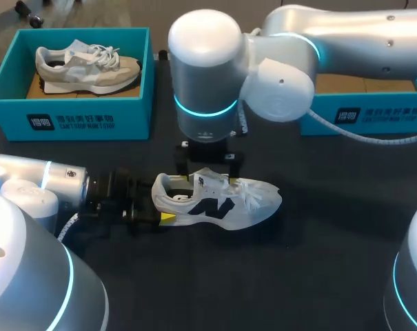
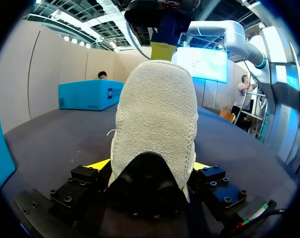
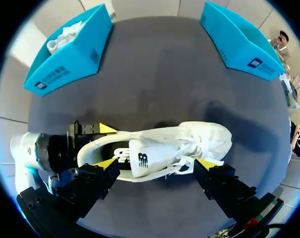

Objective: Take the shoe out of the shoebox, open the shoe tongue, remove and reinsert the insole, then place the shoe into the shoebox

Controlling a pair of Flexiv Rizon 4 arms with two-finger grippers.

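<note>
Head view, read from left to right. A blue shoebox (image 1: 70, 114) at the far left holds a beige shoe (image 1: 84, 69). Nearer, the left gripper (image 1: 165, 201) comes in low over the counter (image 1: 311, 276) and is clamped on the heel of the white shoe (image 1: 222, 203). The left wrist view shows its yellow tips pressed against both sides of the heel. The white shoe stands on its sole at mid-counter, toe to the right, well apart from both boxes. Directly above its collar and tongue hangs the right gripper (image 1: 208, 169). Its fingers are spread wide and grasp nothing, as the right wrist view confirms. A second shoebox (image 1: 373, 114) stands at the far right, its inside mostly hidden by the right arm.

Progress, as judged: the white shoe is out of its box, so the first step is done. The tongue does not look pulled open yet. No insole lies loose on the counter, so removal, reinsertion and the return to the box appear to remain.

Count: two shoeboxes, two shoes, two grippers. An insole can be made out; the inside of the white shoe shows it dark, with a white logo.
</note>
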